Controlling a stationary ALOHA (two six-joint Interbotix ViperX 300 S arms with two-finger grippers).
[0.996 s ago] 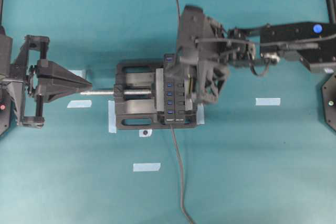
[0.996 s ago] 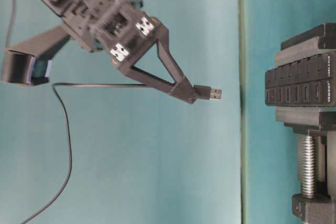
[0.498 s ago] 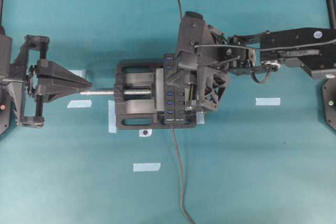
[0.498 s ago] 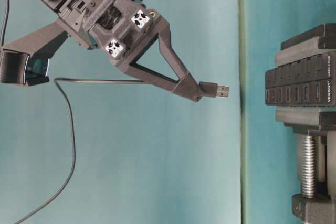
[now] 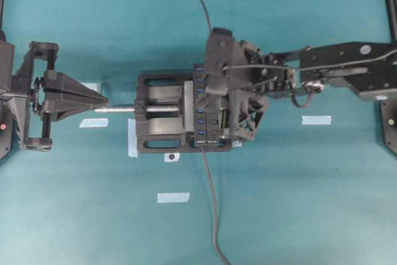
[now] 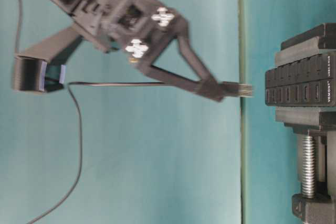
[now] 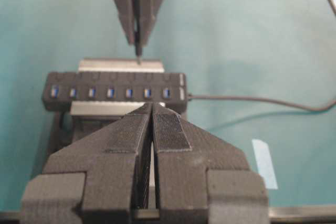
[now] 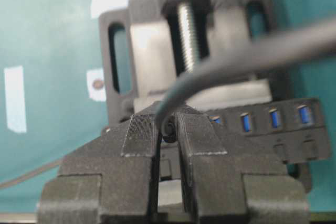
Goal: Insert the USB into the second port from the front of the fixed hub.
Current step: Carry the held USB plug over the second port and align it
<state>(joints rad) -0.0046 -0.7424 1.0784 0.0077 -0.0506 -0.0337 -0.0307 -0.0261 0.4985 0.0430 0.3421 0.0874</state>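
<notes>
My right gripper [image 6: 218, 89] is clamped on the small black USB plug [image 6: 237, 89] with its thin grey cable [image 6: 76, 124], carrying it in the air just short of the long black bar-shaped hub [image 6: 299, 86] with blue sockets, fixed in the black vise [image 5: 162, 122]. My left gripper [image 7: 152, 109] rests apart, fingers pressed together, holding nothing.

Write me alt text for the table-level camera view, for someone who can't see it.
The right gripper, blurred, holds the USB level, its metal tip a short gap from the port row of the fixed hub at right. The hub sits clamped in a black vise; the plug's cable trails down the teal backdrop.
</notes>
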